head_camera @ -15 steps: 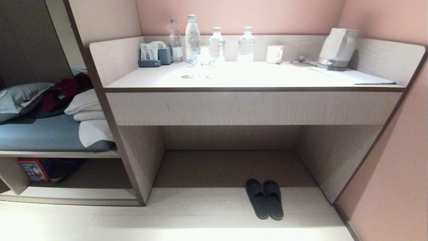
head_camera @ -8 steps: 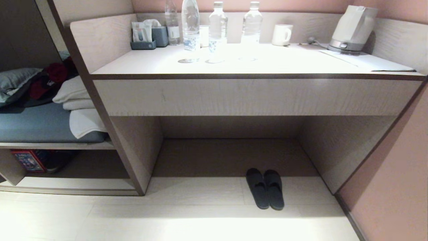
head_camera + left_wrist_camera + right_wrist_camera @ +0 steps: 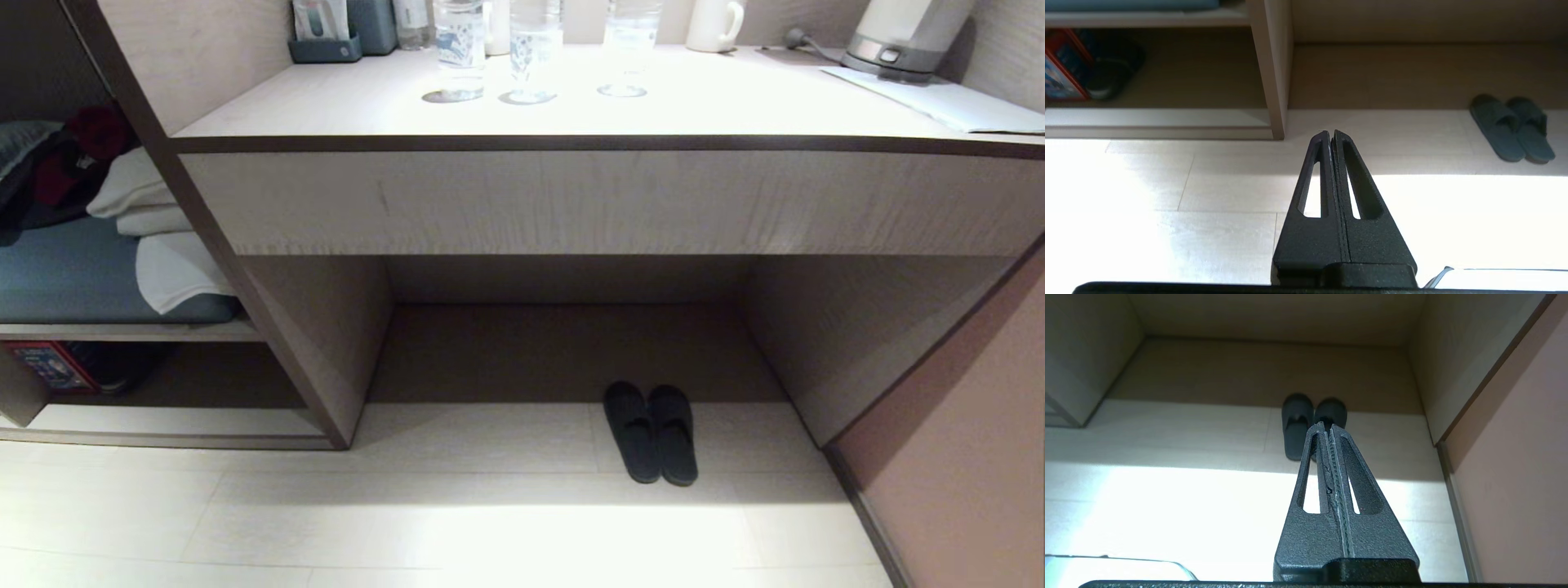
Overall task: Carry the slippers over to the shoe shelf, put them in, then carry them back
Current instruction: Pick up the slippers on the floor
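So, sweeping from the left of my head view: the shoe shelf [image 3: 163, 425] sits low in the corner, its pale base board bare at the front, with a red-and-blue box [image 3: 49, 367] and a dark shoe [image 3: 1112, 75] pushed to the back of the cubby. Above it is a blue cushion [image 3: 73, 278] with folded white towels [image 3: 175, 269]. That open front strip is where I judge the pair should go in, since nothing blocks it.

Moving right past the upright panel [image 3: 326, 327], I reach the desk recess [image 3: 563, 351]. The slippers [image 3: 651, 433] lie side by side and touching on the pale floor [image 3: 457, 523] at the mouth of that recess, toes pointing in toward the back, right of centre. Lined up like that they should lift as a pair if I pinch both together at the heel end.

Neither arm shows in my head view. On the wrist cameras the left gripper [image 3: 1331, 134] is clenched tight on nothing, aimed at the floor near the panel's foot, slippers well off to its side. The right gripper [image 3: 1327, 426] is likewise pressed closed and empty, pointing straight at the slippers, so I would reach with the right. Nothing is picked up yet; I need to spread the jaws before going in.

Up on the desk top [image 3: 735, 106] stand bottles [image 3: 531, 49], a mug [image 3: 717, 24] and a kettle [image 3: 906, 37], none of my concern.
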